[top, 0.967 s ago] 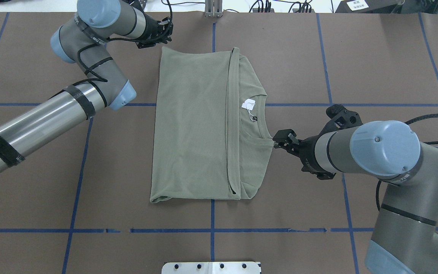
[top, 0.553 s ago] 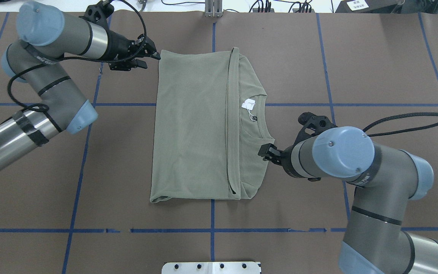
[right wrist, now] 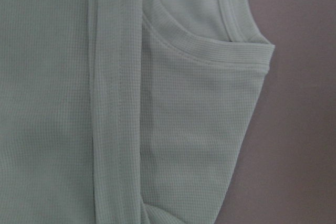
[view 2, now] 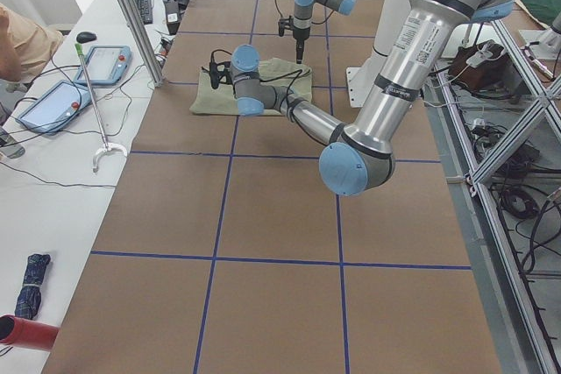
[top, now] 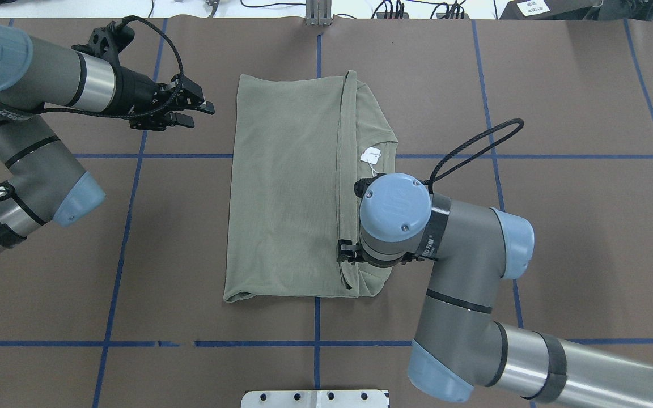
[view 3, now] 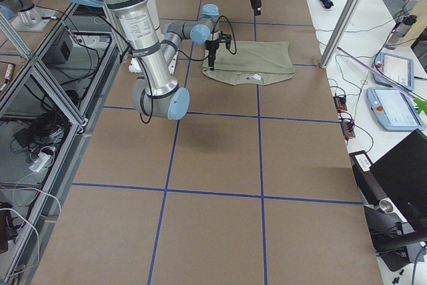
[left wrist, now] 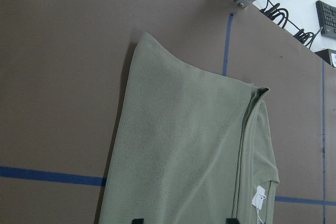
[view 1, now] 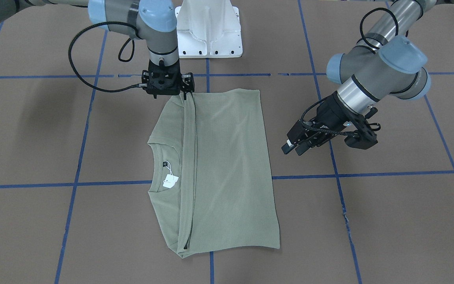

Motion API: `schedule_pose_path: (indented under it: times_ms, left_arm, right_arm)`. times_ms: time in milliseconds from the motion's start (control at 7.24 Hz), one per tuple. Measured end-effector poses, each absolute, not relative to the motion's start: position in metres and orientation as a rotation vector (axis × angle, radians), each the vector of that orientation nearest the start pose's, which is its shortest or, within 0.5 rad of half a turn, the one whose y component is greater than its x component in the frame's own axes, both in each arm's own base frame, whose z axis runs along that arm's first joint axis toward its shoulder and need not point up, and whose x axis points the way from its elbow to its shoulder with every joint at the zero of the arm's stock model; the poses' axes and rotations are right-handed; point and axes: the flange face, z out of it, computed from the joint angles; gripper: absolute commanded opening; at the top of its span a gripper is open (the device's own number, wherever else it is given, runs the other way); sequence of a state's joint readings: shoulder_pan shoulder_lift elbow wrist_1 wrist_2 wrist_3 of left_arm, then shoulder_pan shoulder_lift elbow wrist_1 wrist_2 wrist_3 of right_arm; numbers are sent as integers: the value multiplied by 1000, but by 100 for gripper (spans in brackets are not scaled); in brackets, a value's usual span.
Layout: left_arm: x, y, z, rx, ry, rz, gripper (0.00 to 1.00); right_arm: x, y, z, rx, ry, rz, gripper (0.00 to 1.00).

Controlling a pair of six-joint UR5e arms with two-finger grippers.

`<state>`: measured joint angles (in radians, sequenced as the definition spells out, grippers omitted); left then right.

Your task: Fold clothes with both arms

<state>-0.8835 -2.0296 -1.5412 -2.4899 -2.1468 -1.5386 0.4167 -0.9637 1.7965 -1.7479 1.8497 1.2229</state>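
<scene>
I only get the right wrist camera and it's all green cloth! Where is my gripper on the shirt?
Observer: Your right gripper points straight down over the shirt, above its folded-over band, near the edge closest to the robot's base.
Kid: Where's the other arm?
Observer: The left gripper is off the shirt, over bare table beside the far corner.
Kid: Is it holding anything?
Observer: No, its jaws are open and empty.
</scene>
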Motion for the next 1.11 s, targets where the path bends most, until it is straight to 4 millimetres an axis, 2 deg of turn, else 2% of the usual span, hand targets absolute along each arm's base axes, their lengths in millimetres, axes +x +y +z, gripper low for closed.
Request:
schedule_pose_path:
  times_ms: [276,553,1105]
  left_arm:
    - [349,-549,308,136,1378,-324,62]
    - [348,-549,310,134,1376,-326,62]
    - [348,-548,311,132,1376,-327,62]
  right_arm:
    - [-569,-385,235,-99,-703,-151,100]
    - [-602,-407,222,-142,-676,-174,100]
    - [-609,-405,223,-183,-603,-201,100]
